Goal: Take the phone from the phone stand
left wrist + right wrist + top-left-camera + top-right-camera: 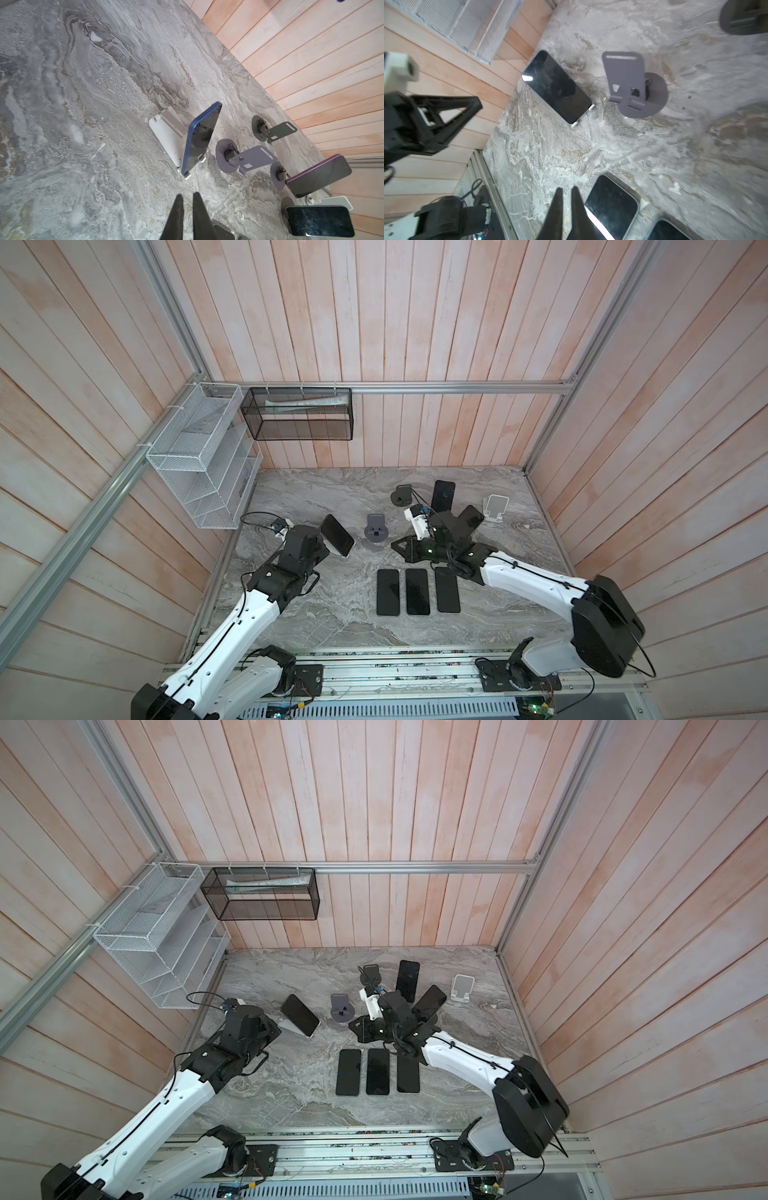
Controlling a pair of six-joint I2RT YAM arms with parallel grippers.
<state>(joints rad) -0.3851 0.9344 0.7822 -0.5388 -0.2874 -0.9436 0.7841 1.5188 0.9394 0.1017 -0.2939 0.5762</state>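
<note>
Reaching for the blue phone (200, 141) with the left hand (188, 196) pressed together and empty, as it is now, would only shove it. The phone leans on a light white stand (164, 135) at 9 o'clock from the middle of the tabletop (332, 497), and a push could slide or tip both. We judge that a lift dragging against the stand's front lip would carry the stand along too. The right hand (566, 189), also together and holding nothing, belongs to an arm hanging over the crowded 2 o'clock side, where it could clip the purple phone (320, 174).

We count 6 phones: 3 propped on stands and 3 flat phones (417, 591) in a row at 5 o'clock. We count 6 stands: 3 loaded, 3 bare.
</note>
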